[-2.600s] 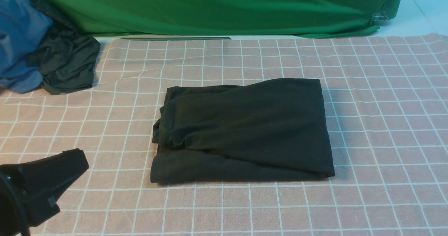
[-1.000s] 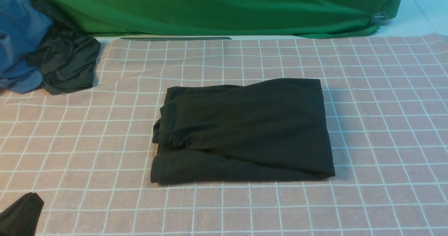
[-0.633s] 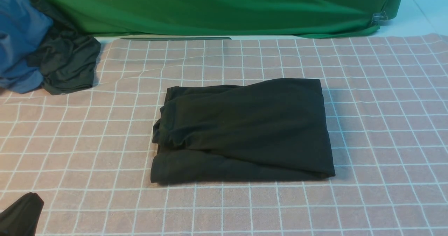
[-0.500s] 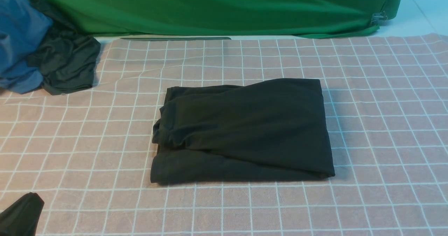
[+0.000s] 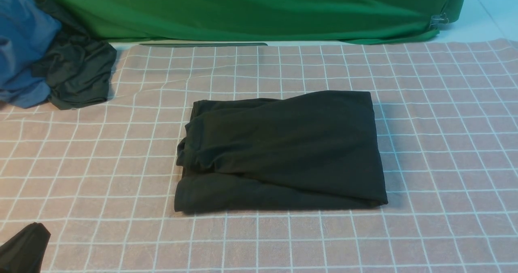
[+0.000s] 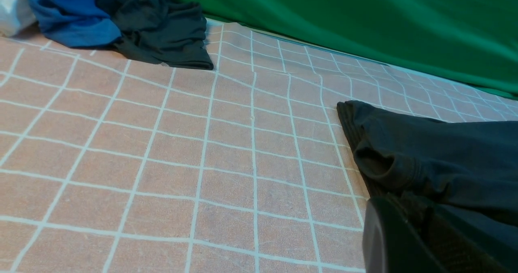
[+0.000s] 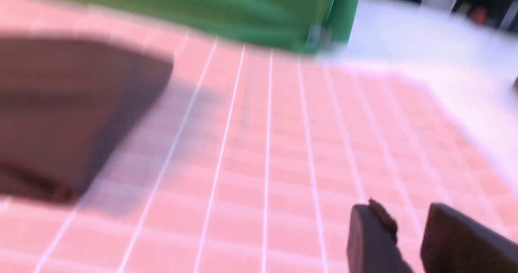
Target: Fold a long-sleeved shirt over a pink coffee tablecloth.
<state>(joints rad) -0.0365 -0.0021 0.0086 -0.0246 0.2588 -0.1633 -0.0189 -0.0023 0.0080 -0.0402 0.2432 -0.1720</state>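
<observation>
The long-sleeved shirt [image 5: 283,151] lies folded into a black rectangle in the middle of the pink coffee tablecloth [image 5: 445,123]; its print and label are hidden. Only the dark tip of my left gripper [image 5: 28,244] shows, at the near left corner and well apart from the shirt. In the left wrist view that gripper [image 6: 408,208] has its fingers a narrow gap apart, holding nothing, with the shirt's ribbed edge [image 6: 445,159] beyond. The right wrist view is blurred. There my right gripper [image 7: 408,212] is open and empty over the cloth [image 7: 263,164], with the shirt [image 7: 73,115] off to one side.
A blue garment [image 5: 20,42] and a smaller dark garment [image 5: 79,77] are heaped at the far left corner. The green backdrop cloth [image 5: 259,10] runs along the far edge. The tablecloth's far right corner ends near a pale surface [image 7: 425,42].
My left gripper has drawn back from the near left of the cloth to the frame's bottom-left corner and has stayed there for the last second. The shirt has not moved.
</observation>
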